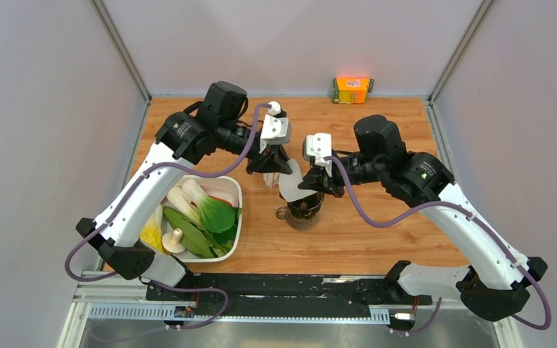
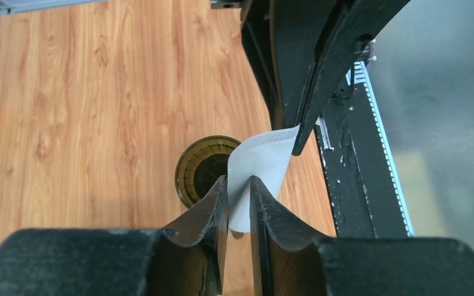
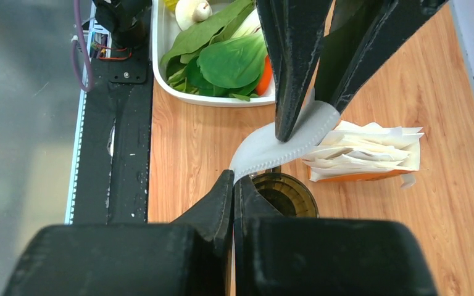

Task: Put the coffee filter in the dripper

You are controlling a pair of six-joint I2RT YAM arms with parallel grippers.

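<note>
My right pincer (image 3: 233, 180) is clenched on the crimped edge of the filter (image 3: 271, 148). That holds the paper in the air just above the dripper (image 3: 287, 194), which stands on the table (image 1: 377, 239) between my two arms. I take the crimped seam because I judge it the stiffest part of so thin a sheet. The opposite side of the filter passes between the fingers of my left pincer (image 2: 237, 185). Those fingers stand a little apart, the gap wider than the paper, so I read that side as released rather than gripped. Held by the right pincer alone, the filter bows in a soft curve. It looks nearly flat, not opened into a cone, and no part of it is inside the dripper yet. As I judge it, the pointed end must turn down and meet the middle of the dark mouth. The packet (image 3: 364, 151) of spare filters lies just beside the dripper, and I mean to stay clear of it.
</note>
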